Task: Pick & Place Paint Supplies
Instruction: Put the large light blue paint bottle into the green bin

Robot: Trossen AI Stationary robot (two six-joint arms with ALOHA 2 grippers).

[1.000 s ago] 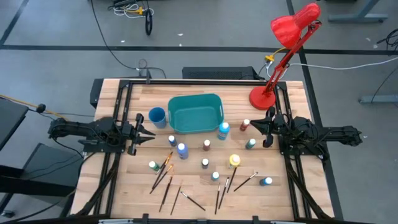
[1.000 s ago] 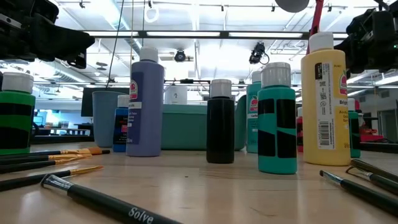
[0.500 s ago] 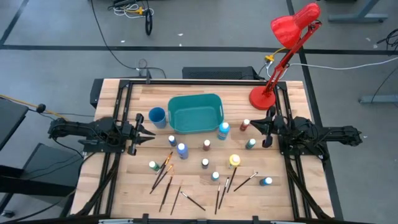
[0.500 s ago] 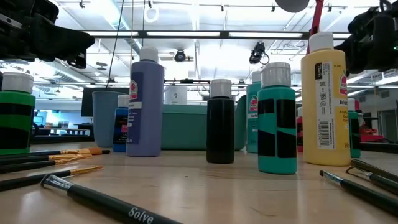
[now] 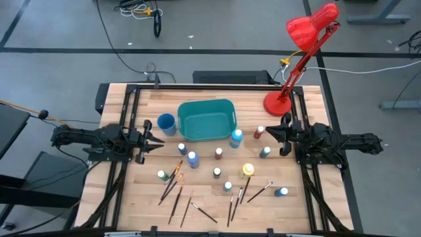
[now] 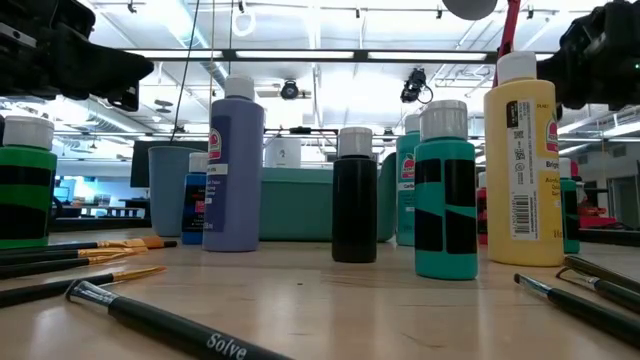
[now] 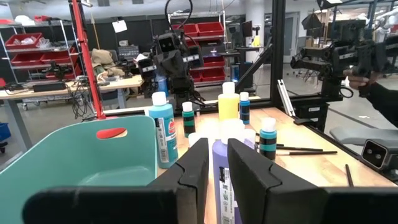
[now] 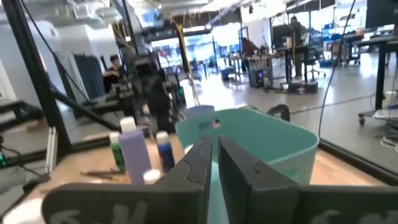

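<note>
Several small paint bottles stand upright on their bases across the middle of the wooden table, among them a yellow one (image 5: pixel 248 170), a purple-blue one (image 5: pixel 192 158) and a teal one (image 6: pixel 446 195). Thin dark-handled brushes (image 5: pixel 177 191) lie flat toward the near edge. My left gripper (image 5: pixel 160 140) hovers level at the left side, its fingers (image 7: pixel 193 168) a narrow gap apart, with nothing between them. At the right side my right gripper (image 5: pixel 268 131) hangs shut and empty, just right of a brown bottle (image 5: pixel 260 132).
A teal bin (image 5: pixel 207 120) sits at the far middle with a small blue cup (image 5: pixel 166 122) to its left. A red desk lamp (image 5: pixel 277 104) stands at the far right corner. Dark frame rails (image 5: pixel 125 164) run along both sides.
My right gripper has tipped up slightly; in the low view its dark bulk sits a little higher than before. Nothing on the table has moved.
</note>
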